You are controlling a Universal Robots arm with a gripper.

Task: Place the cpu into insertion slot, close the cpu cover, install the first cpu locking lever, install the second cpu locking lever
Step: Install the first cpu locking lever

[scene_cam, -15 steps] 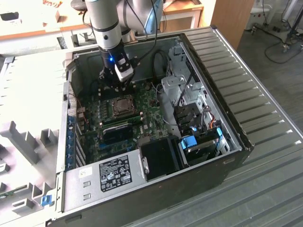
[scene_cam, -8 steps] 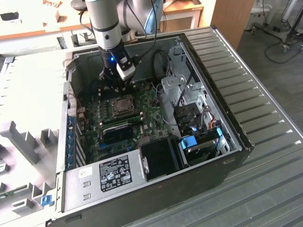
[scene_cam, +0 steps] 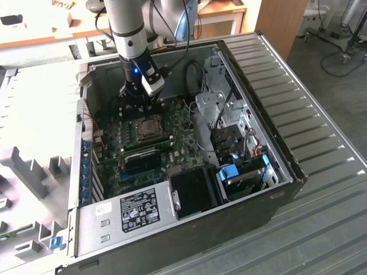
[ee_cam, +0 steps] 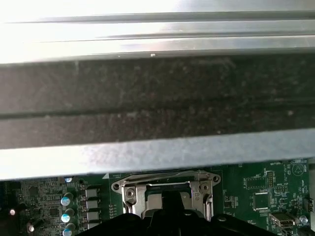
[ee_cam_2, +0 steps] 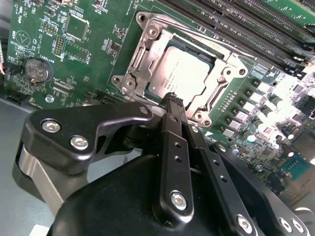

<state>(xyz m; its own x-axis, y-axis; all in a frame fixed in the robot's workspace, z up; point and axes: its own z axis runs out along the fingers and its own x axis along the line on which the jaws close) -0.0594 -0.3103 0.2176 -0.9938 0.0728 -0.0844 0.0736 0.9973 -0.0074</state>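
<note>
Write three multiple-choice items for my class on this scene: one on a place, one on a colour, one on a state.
1. Where is the cpu?
A. in the insertion slot
B. on the drive cage
C. outside the case

2. What colour is the motherboard?
A. blue
B. green
C. red

3. How does the cpu cover stand?
A. raised upright
B. taken off
C. folded down over the cpu

Answers:
1. A, the second wrist view shows it seated in the socket.
2. B, the board is green in both wrist views.
3. C, its frame lies flat around the cpu's metal top.
</note>
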